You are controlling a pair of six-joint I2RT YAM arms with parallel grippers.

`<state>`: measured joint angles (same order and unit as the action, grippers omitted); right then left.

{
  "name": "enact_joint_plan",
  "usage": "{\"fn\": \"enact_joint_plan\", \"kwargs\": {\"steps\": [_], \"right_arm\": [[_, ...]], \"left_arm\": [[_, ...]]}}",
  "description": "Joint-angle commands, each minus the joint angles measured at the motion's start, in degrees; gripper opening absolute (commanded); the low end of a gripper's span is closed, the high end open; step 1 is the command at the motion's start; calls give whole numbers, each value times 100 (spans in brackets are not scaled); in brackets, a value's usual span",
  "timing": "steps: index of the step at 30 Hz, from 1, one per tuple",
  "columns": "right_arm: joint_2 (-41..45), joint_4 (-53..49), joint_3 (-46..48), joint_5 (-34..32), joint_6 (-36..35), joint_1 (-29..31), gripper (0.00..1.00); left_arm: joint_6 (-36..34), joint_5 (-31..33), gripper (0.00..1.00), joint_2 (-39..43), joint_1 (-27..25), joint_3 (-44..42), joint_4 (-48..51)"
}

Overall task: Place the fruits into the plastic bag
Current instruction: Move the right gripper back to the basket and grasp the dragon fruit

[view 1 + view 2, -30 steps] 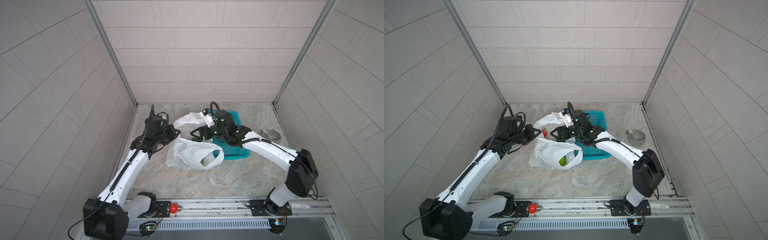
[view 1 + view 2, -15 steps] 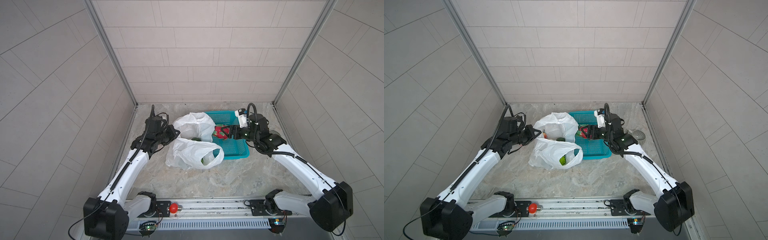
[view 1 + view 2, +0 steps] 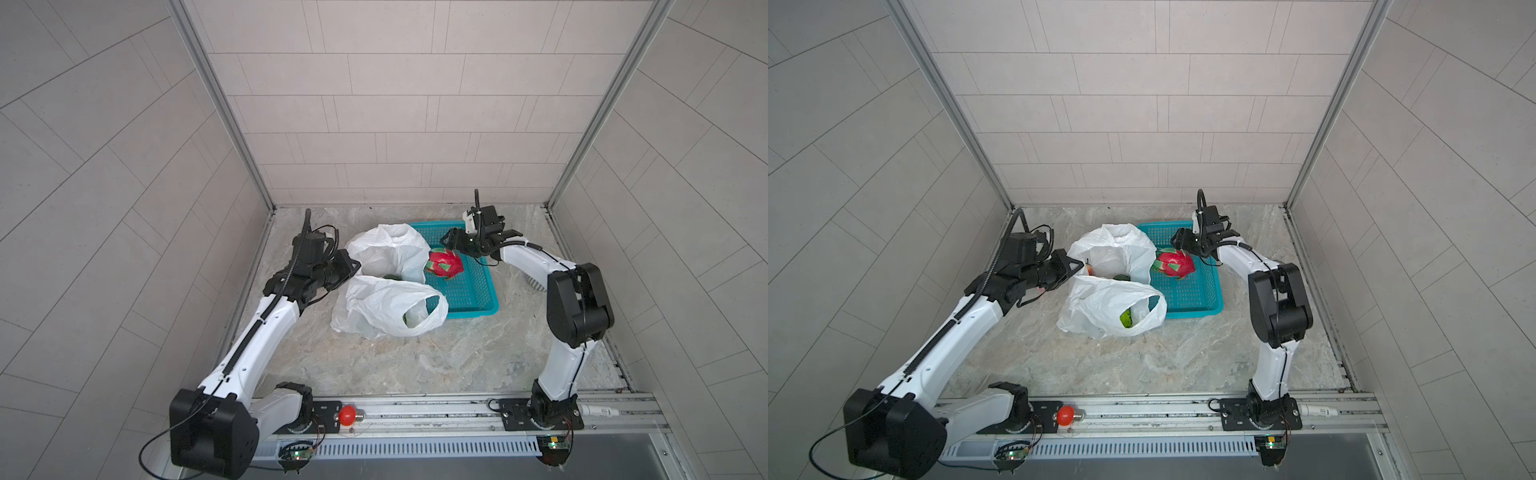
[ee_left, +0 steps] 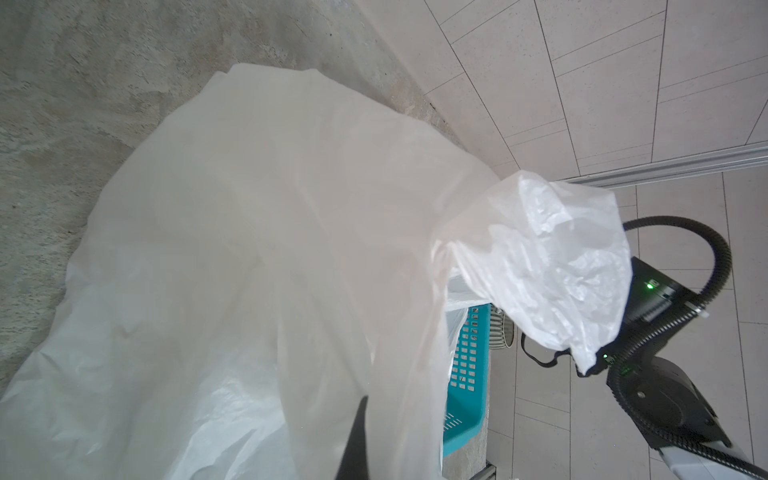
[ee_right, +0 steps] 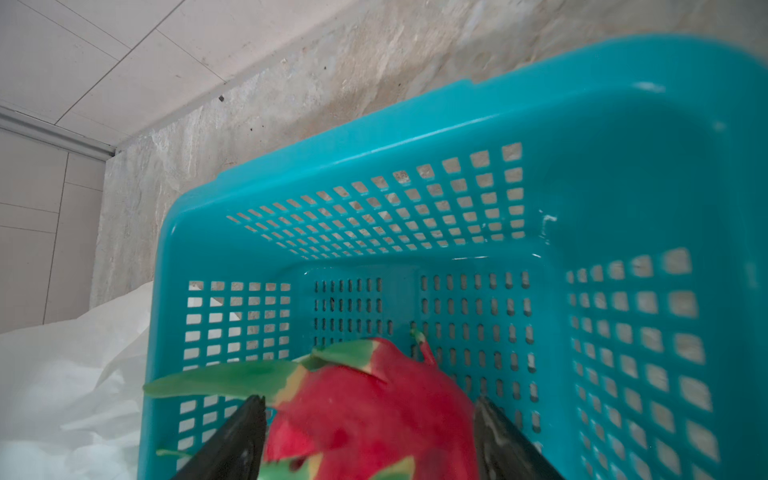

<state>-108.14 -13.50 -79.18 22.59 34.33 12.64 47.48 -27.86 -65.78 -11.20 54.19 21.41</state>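
The white plastic bag point(image 3: 374, 307) point(image 3: 1100, 307) lies crumpled left of the teal basket, its mouth held up. My left gripper point(image 3: 351, 266) point(image 3: 1075, 264) is shut on the bag's edge; in the left wrist view the plastic point(image 4: 270, 249) drapes over a dark finger point(image 4: 353, 440). A dark green fruit point(image 3: 1121, 277) sits in the bag's mouth, and another green fruit point(image 3: 1128, 318) shows through a handle loop. The red dragon fruit point(image 3: 445, 266) point(image 5: 374, 386) is in the basket, with my right gripper point(image 3: 451, 242) point(image 5: 370, 419) open at it, fingers point(image 5: 245, 432) apart.
The teal perforated basket point(image 3: 478, 307) point(image 3: 1204, 311) point(image 5: 374, 145) stands against the bag's right side. A small metal object point(image 3: 534, 282) lies by the right wall behind my right arm. A red bulb point(image 3: 348, 414) rests on the front rail. Tiled walls close in on three sides.
My right gripper has left the bag's mouth, moved right over the basket and now sits around the dragon fruit. The left gripper has kept hold of the bag.
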Motion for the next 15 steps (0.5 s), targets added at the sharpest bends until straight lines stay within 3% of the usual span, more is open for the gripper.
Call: {"fn": "enact_joint_plan", "kwargs": {"steps": [1,9,15], "right_arm": [[-20,-12,79,431,311,16,74],[1282,1525,2148,675,1741,262,73],[2272,723,2472,125,1401,324,77]], "left_arm": [[-130,24,0,-19,13,145,69],[-152,-13,0,-105,13,172,39],[-153,-9,0,-71,13,124,30]]}}
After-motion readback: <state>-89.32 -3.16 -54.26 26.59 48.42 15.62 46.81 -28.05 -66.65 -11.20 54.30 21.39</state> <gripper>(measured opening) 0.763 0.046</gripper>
